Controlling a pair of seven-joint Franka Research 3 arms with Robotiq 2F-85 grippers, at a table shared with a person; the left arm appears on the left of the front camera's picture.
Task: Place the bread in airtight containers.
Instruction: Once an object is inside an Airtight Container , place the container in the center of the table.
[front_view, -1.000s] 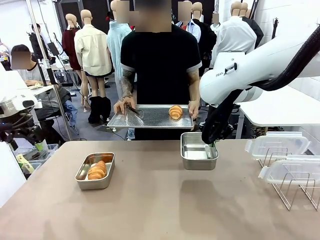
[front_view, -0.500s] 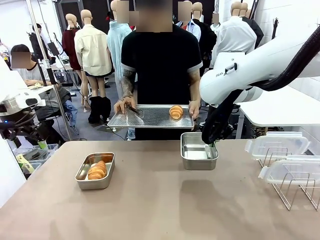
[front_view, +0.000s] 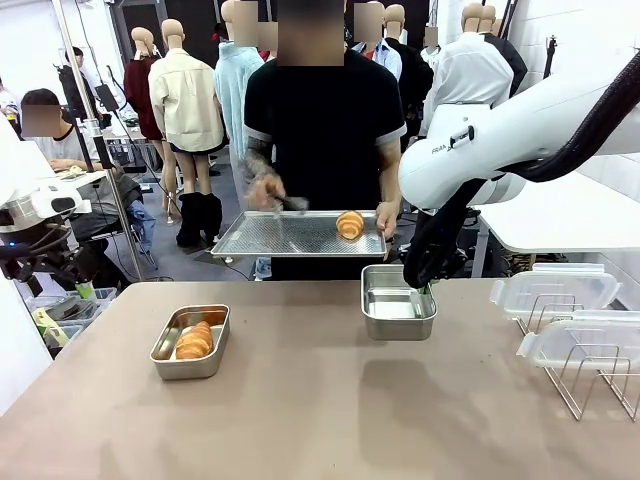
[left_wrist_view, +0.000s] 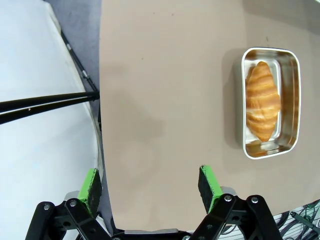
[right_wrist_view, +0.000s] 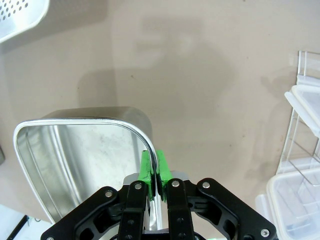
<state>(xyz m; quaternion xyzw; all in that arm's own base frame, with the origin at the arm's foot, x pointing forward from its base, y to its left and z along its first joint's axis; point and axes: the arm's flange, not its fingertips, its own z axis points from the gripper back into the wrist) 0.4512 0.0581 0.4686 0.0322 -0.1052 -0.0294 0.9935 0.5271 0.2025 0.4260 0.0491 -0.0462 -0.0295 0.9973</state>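
The rim of the empty container (right_wrist_view: 75, 120) is clamped between the jaws of the right gripper (right_wrist_view: 155, 167); the left gripper (left_wrist_view: 150, 181) is spread wide above the table (left_wrist_view: 165, 75).

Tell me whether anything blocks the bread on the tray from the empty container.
Nothing visible does: the bread lies bare on the tray, the empty container is lidless, and the right gripper only pinches its rim.

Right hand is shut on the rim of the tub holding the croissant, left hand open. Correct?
No: the right hand is shut on the rim of the empty tub. The croissant lies in the other tub, as the front view shows. The left hand is open.
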